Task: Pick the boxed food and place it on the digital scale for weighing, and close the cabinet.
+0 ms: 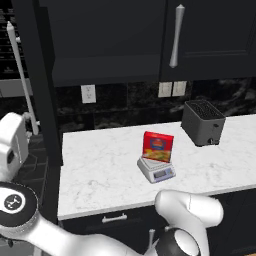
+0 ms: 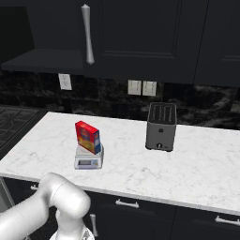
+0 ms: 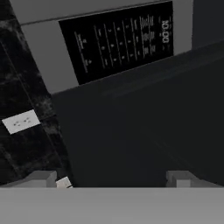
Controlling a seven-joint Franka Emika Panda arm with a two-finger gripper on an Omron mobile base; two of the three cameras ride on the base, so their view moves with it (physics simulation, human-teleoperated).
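The gripper [image 3: 113, 178] stands wide open with nothing between its two finger tips [image 3: 41, 178], which rise far apart at the bottom of the hand view. Ahead of it in that view lies a broad dark flat surface, and beyond that a grey appliance panel [image 3: 43, 57] carrying a black control display [image 3: 118, 41] with small pale markings; a white wall outlet [image 3: 20, 121] sits on the dark marbled wall to one side. In the base views the white arm [image 1: 190, 210] bends low in front of the table [image 1: 100, 170], a white marble top over dark lower drawers [image 2: 126, 206] with small silver handles. On the table the boxed food [image 1: 158, 147] stands upright on the platform of the digital scale [image 1: 156, 170], red with a yellow picture on its front and a blue side panel visible from the right base view. The scale's display faces the front edge of the table. A black toaster [image 1: 202, 122] stands well apart from the scale, further along the table near the backsplash. Above, the cabinet [image 1: 210, 35] shows flat black doors and a long vertical silver bar handle [image 1: 176, 36]; its left door [image 1: 35, 85] stands swung out, edge-on, toward the camera in the left base view. White outlets [image 1: 88, 93] are set in the dark backsplash below the cabinet.
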